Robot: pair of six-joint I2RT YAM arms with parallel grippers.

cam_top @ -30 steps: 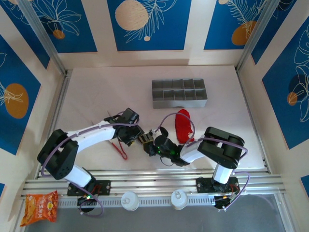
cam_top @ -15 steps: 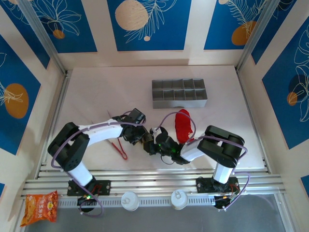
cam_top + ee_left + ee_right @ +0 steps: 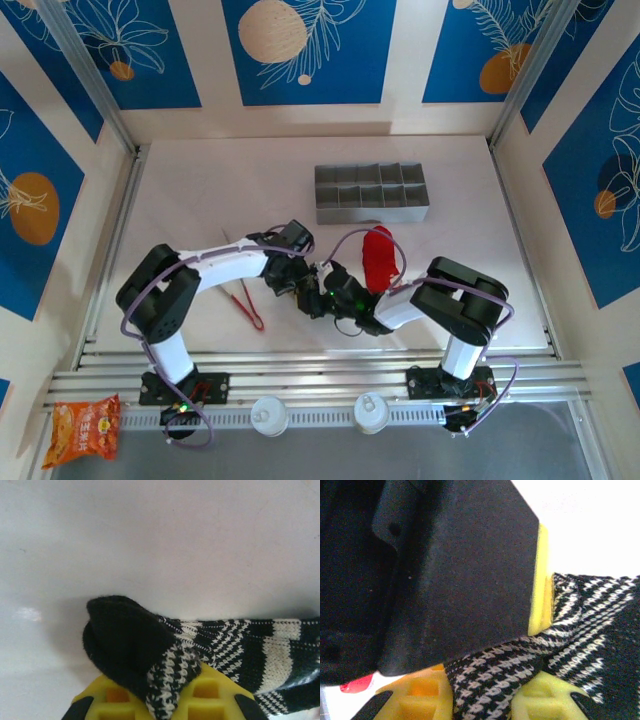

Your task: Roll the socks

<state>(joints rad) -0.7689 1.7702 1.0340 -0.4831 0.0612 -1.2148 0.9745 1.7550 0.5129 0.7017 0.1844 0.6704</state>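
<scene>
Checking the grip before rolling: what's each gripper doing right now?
Left gripper: shut on the striped sock.
Right gripper: shut on the same sock.

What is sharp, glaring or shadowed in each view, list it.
Left wrist: striped sock knit is sharp, soft shadow beside it on the table, faint glare spot at left. Right wrist: table blown out white top right; a dark housing close to the lens blocks much. Top external: even light, nothing blurred.
</scene>
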